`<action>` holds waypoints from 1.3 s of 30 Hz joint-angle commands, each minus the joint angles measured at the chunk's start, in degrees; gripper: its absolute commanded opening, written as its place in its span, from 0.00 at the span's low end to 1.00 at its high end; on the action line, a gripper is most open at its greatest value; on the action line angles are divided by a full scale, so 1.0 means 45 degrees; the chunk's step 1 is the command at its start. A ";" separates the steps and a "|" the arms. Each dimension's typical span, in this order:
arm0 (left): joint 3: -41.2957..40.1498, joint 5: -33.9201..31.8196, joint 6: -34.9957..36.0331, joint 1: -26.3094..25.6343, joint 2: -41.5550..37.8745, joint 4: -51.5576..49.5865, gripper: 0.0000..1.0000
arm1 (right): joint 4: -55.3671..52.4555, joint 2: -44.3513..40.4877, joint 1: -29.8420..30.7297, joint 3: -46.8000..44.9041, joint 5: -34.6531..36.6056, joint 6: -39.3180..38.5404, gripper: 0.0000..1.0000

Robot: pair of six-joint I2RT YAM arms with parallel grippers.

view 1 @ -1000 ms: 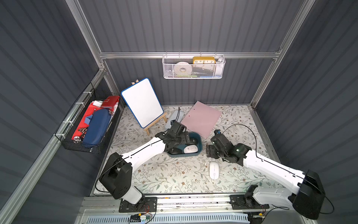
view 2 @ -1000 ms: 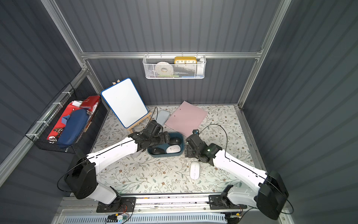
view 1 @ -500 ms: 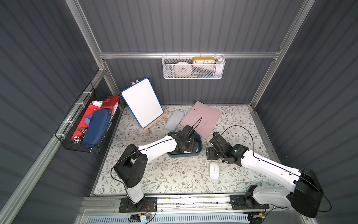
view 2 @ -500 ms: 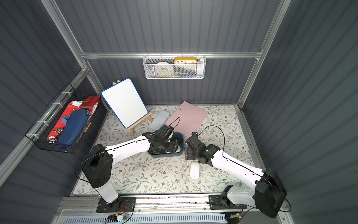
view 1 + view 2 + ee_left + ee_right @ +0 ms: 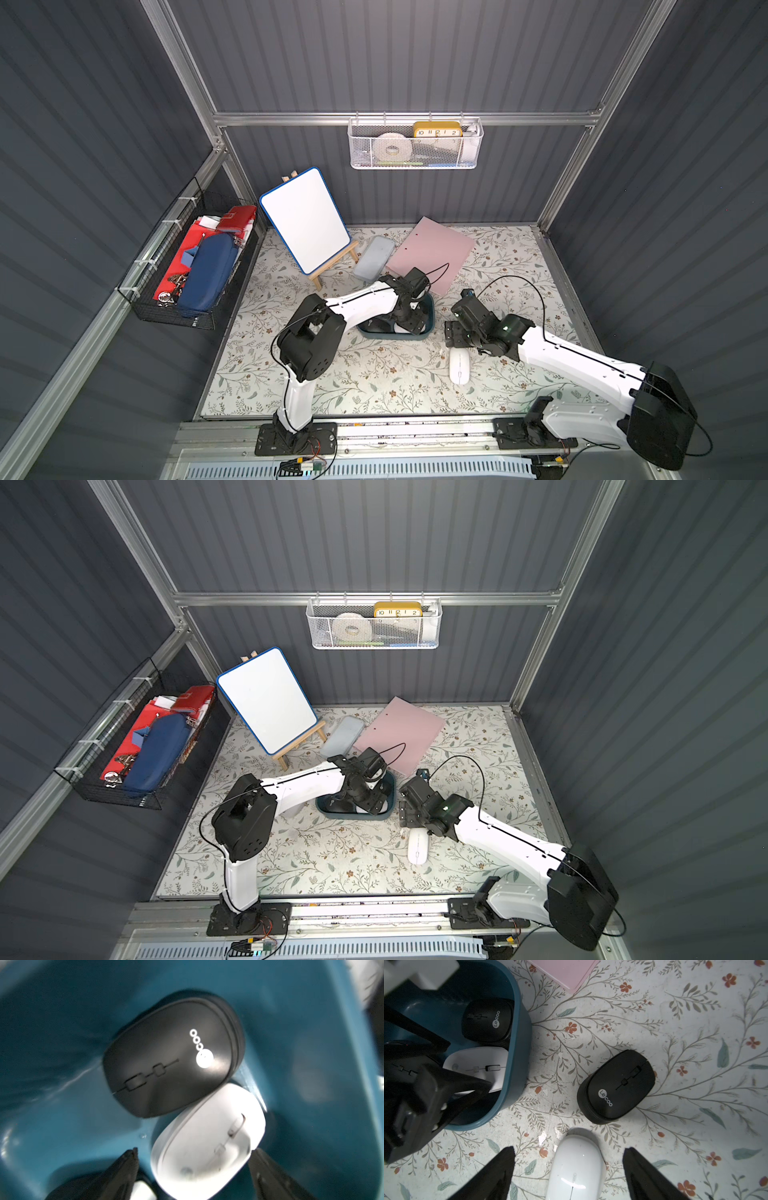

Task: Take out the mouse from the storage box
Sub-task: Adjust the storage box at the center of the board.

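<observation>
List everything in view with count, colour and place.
Teal-blue plastic storage box: one, mid floral mat.
Black computer mice in box: two, one partly hidden.
White mouse in box: one, alongside.
Black mouse on mat: one, beside box.
White mouse on mat: one, front.
Blue-edged whiteboard, wooden easel: one, back left.
Pink flat folder: one, back.
Grey-blue flat case: one, beside folder.
White mesh basket: one, back wall; yellow clock inside.
Black wire basket: one, left wall; navy pouch inside.
Left gripper: black, open, astride box's white mouse.
Right gripper: black, open, over mat's white mouse.
</observation>
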 commanded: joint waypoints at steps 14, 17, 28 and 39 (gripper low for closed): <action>-0.0027 -0.0272 -0.0189 -0.0195 -0.1046 -0.0018 0.87 | 0.1867 0.0674 -0.0055 -0.0361 -0.1169 0.1775 0.86; -0.0430 -0.0533 -0.0466 -0.0194 -0.1486 0.0238 0.88 | 0.2104 0.1871 -0.0020 0.0250 -0.1704 0.2341 0.85; -0.1545 -0.1162 -0.1294 -0.0116 -0.1570 0.0559 0.85 | 0.2081 0.3099 -0.0059 0.1583 -0.0735 0.2336 0.84; -0.2686 -0.1334 -0.2137 0.1099 -0.3677 0.1809 0.85 | 0.2497 0.4838 -0.0211 0.2501 -0.1143 0.2309 0.84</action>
